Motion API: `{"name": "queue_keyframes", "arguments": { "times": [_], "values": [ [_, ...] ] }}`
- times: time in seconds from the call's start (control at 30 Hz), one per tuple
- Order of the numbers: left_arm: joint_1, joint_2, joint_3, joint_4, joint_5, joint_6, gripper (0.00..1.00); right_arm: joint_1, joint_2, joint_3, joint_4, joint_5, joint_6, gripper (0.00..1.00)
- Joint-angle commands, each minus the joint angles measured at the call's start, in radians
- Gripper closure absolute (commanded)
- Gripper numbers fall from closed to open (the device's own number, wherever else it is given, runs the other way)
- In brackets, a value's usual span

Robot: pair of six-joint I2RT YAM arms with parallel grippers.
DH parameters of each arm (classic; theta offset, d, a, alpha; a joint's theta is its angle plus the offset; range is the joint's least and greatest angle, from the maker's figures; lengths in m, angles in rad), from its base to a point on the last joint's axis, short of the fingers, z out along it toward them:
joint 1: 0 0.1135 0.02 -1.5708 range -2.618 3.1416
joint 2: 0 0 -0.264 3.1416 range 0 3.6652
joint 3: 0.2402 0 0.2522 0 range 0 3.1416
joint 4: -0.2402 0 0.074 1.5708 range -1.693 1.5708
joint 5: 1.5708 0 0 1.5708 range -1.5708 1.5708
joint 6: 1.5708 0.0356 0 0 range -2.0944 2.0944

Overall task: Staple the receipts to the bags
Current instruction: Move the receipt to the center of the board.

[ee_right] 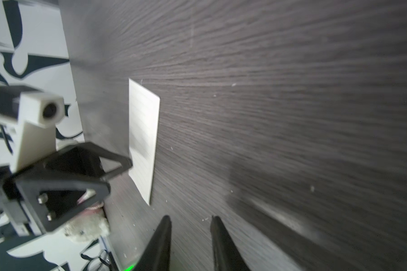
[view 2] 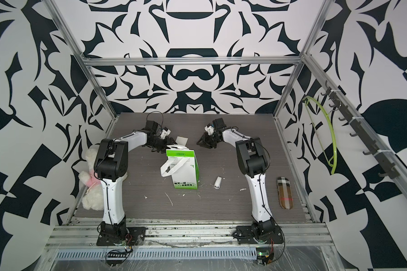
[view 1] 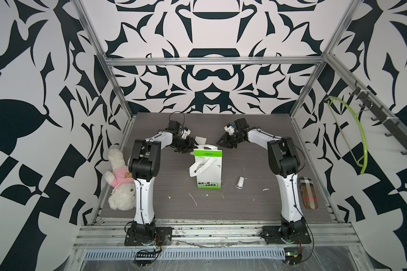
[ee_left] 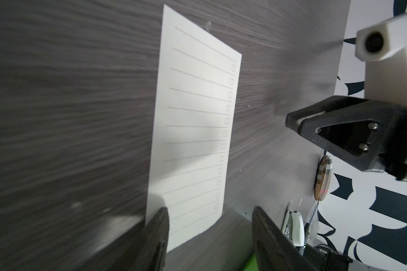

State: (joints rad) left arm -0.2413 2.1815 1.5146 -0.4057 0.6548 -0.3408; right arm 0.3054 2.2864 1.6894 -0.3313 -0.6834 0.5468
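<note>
The left claw is wide open and holds nothing. In the left wrist view its two black fingers sit at the bottom of the frame. The receipt lies on the dark table and runs from between them up the middle of the frame. One finger covers a bottom corner of the paper, but I cannot tell if it touches.

The right claw is open part way, with only bare table between its tips. In the right wrist view the receipt is left of the middle, apart from those tips.

In both top views the receipt peeks out just behind the bag, a bit above the middle of the frame, next to the left claw. The bag stands upright in the middle of the table, white with a green band on top.

The little white stapler lies right of the bag, near but not touching. A teddy bear sits at the table's left edge. A checked case lies at its right edge.
</note>
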Motion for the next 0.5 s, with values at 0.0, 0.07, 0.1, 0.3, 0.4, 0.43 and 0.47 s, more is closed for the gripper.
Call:
{"name": "queue_keyframes", "arguments": {
  "times": [0.0, 0.07, 0.1, 0.3, 0.4, 0.43, 0.47],
  "values": [
    [-0.034, 0.058, -0.039, -0.005, -0.033, -0.049, 0.41, -0.002, -0.088, -0.074, 0.032, 0.073, 0.062, 0.6],
    [-0.056, 0.065, -0.034, 0.012, -0.02, -0.06, 0.41, -0.002, -0.107, -0.122, 0.068, 0.08, 0.109, 0.58],
    [-0.067, 0.068, -0.029, 0.018, -0.016, -0.065, 0.41, 0.0, -0.116, -0.144, 0.082, 0.086, 0.13, 0.57],
    [-0.096, 0.049, -0.043, 0.077, 0.033, -0.128, 0.4, 0.004, -0.198, -0.257, 0.084, 0.217, 0.205, 0.55],
    [-0.092, -0.029, -0.1, 0.154, 0.063, -0.16, 0.28, 0.005, -0.219, -0.289, 0.123, 0.207, 0.214, 0.51],
    [-0.085, -0.059, -0.122, 0.182, 0.064, -0.169, 0.24, 0.005, -0.219, -0.29, 0.14, 0.185, 0.21, 0.51],
    [-0.07, -0.091, -0.151, 0.224, 0.065, -0.194, 0.21, 0.007, -0.216, -0.29, 0.152, 0.165, 0.204, 0.5]
  ]
}}
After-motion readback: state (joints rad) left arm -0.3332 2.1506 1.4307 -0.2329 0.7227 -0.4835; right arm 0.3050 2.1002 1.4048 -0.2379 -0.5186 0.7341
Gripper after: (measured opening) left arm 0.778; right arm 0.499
